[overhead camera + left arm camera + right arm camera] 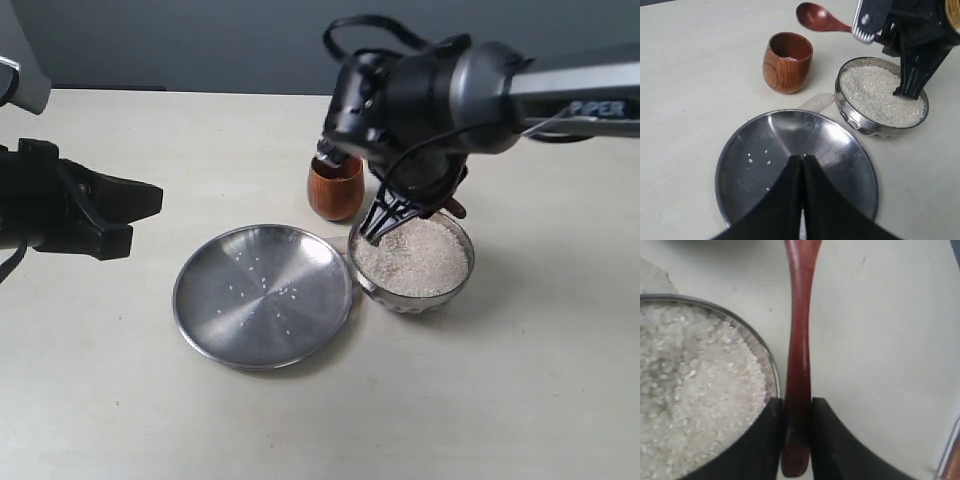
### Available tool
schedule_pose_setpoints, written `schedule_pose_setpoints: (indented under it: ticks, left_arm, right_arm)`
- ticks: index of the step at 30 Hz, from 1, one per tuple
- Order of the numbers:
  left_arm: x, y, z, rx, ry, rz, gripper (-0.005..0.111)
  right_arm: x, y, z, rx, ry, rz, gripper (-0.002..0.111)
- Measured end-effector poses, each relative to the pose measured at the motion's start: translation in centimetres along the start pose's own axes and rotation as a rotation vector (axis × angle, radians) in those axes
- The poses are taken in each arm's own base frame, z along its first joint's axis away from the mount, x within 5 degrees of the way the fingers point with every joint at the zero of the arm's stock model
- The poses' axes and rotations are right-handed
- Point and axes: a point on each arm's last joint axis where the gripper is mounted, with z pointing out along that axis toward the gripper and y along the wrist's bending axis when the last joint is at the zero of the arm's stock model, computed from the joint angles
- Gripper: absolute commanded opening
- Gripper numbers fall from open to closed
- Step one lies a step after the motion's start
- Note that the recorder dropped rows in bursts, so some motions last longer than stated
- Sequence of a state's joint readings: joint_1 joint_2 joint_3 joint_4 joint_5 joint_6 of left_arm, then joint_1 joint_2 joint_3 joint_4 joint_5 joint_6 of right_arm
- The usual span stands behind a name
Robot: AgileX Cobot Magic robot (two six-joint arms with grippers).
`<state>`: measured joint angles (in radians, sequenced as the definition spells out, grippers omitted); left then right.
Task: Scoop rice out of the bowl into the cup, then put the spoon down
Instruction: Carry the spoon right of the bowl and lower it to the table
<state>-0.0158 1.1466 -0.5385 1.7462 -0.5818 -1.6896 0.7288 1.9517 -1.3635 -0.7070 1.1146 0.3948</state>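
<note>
The spoon [799,340] is clamped by its handle in the right gripper [797,412], just beside the bowl [440,292]. Its head is in the air near the cup [335,190]. The rice [412,258] fills the bowl almost to the rim. A steel plate [262,295] lies beside the bowl. The left gripper [801,165] has its fingers pressed together on nothing.

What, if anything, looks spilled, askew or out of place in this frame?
A few stray rice grains lie scattered on the steel plate, outside both the bowl and the cup: a small spill. Bowl and cup stand upright, and the right pincer is shut on the spoon handle.
</note>
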Motion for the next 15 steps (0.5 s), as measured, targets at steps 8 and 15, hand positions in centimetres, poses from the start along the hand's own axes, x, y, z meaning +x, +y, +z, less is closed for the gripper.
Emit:
schedule_pose_setpoints:
  ticks: [8,15]
  left_arm:
    - [0.0,0.0,0.0,0.000,0.000,0.000,0.000]
    - [0.0,0.0,0.0,0.000,0.000,0.000,0.000]
  right_arm:
    - [3.2,-7.8,0.3,-0.168,0.109,0.349,-0.001]
    - [5.9,-10.2,0.9,-0.293,0.220,0.485,-0.001]
